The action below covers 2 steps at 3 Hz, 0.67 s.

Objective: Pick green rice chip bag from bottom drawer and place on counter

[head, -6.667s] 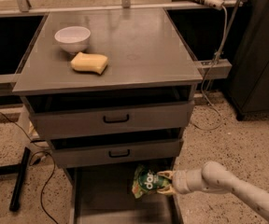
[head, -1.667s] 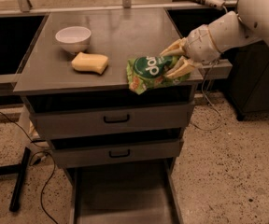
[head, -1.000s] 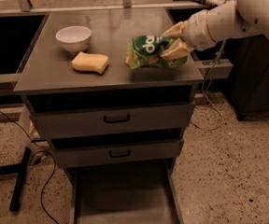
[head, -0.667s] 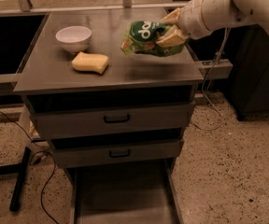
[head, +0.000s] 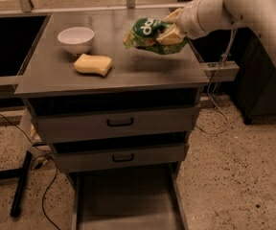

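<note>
Gripper sits high over the right rear part of the surface, at the end of a white arm that reaches in from the upper right. Its jaws are clamped on the right end of the bag, one pale finger above the crumpled foil and one below it. The bag is green and glossy and lies roughly level, with its round dark logo and white letters turned toward the camera. It hangs clear of the surface, and its shadow falls on the grey top just beneath it.

Left of the bag and well apart from it, a white bowl stands upright near the back left. A yellow sponge lies just in front of the bowl, near it but not touching.

Below the surface, two upper drawers show grey fronts, each with a black handle. The bottom drawer is pulled far out toward the camera, its flat grey tray in view between the side rails. A dark cable trails over the speckled floor at the left.
</note>
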{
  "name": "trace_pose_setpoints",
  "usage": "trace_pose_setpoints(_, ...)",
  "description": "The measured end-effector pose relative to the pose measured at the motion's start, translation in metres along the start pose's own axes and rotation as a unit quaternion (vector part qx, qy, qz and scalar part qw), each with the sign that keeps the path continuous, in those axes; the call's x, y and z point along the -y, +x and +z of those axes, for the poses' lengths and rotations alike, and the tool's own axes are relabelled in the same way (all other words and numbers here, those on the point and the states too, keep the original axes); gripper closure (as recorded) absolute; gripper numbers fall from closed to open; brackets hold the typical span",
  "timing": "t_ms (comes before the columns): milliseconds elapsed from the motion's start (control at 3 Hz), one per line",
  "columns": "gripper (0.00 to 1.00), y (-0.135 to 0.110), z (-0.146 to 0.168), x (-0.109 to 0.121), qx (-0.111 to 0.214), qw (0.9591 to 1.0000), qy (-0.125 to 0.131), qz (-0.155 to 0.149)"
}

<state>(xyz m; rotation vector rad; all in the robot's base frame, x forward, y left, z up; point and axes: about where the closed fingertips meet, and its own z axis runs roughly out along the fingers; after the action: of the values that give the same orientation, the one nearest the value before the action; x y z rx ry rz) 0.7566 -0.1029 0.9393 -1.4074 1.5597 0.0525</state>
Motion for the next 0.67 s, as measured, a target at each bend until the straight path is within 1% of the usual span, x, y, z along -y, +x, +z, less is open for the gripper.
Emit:
trace_pose_setpoints(333, 1.0, 0.016, 0.002, 0.003, -0.027, 0.9988, 0.033, 0.025)
trace_pose_setpoints(667, 1.0, 0.029, 0.007, -0.005, -0.038, 0.9984, 0.03, 0.03)
